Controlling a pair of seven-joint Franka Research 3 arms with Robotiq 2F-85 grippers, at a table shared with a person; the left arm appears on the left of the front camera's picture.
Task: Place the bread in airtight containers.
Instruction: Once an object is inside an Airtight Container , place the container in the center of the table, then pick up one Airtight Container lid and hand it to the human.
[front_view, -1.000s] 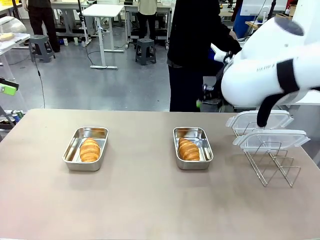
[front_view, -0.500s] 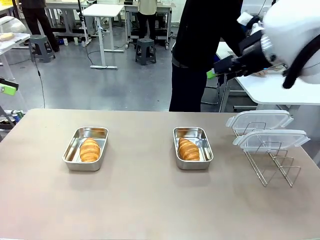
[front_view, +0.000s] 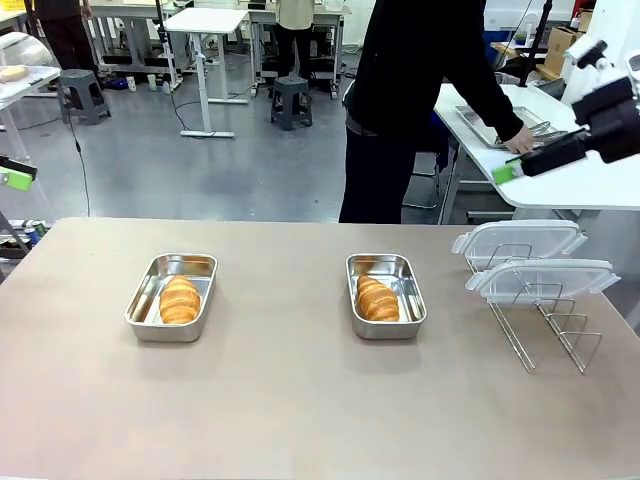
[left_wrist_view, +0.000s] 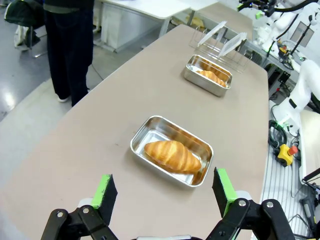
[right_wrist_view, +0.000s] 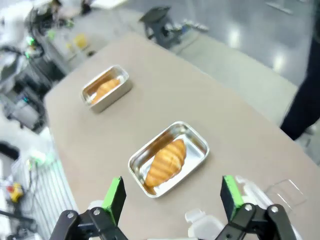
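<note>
- Left wrist view — left claw (left_wrist_view: 163, 190) stands apart, empty; croissant (left_wrist_view: 172, 155) lies in pan (left_wrist_view: 155, 131) just beyond it.
- Right claw (right_wrist_view: 174, 196) apart too — second croissant (right_wrist_view: 166, 162) in second pan (right_wrist_view: 192, 136) just beyond.

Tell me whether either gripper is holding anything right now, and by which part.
Nothing is held: the left gripper and the right gripper both stand open, with nothing between their fingers.
</note>
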